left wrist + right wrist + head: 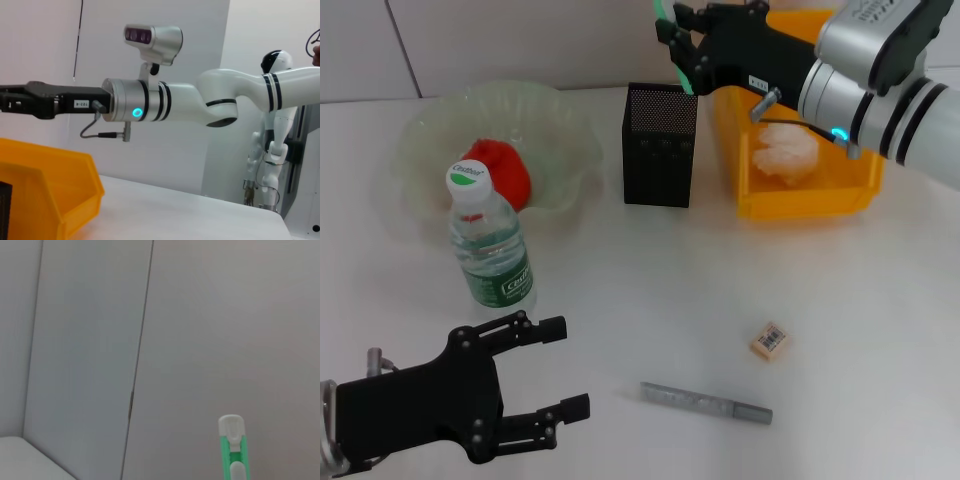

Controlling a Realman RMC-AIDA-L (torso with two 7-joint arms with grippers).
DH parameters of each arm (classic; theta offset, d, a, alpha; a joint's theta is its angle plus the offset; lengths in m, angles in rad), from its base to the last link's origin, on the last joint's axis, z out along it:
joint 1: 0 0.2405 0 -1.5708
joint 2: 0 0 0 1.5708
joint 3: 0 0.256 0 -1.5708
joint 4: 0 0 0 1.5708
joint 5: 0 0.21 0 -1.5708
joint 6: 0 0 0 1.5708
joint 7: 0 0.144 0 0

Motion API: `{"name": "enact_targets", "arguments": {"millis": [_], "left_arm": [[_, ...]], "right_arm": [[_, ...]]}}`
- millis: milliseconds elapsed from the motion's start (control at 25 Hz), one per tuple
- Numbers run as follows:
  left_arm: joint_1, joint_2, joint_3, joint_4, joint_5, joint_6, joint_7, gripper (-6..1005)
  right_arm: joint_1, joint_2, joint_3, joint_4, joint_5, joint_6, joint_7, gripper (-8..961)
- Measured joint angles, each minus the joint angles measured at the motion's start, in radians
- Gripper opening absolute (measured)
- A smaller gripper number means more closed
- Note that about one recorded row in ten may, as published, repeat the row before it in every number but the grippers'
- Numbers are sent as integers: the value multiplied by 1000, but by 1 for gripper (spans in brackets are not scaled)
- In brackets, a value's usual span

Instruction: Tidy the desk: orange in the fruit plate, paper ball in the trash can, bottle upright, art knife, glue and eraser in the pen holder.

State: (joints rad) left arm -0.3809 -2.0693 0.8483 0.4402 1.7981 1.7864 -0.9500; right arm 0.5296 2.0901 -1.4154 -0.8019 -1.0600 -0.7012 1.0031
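Right hand pinches the art knife above the pen holder (back edge); left hand spread, idle.

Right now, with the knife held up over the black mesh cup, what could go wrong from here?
The right gripper holds the art knife above the pen holder, seemingly toward its back rim; released there, it might strike the rim and drop behind. The knife is long and the holder light, so a tilted entry could tip the cup. The glue and eraser lie on the desk near the open left gripper.
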Motion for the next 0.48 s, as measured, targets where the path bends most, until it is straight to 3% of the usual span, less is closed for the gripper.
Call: {"name": "enact_targets", "arguments": {"millis": [480], "left_arm": [[-4,-2,9,-2,-4,-1,-17,817]], "right_arm": [[50,-1,-14,161,152,-49,-143,182]]}}
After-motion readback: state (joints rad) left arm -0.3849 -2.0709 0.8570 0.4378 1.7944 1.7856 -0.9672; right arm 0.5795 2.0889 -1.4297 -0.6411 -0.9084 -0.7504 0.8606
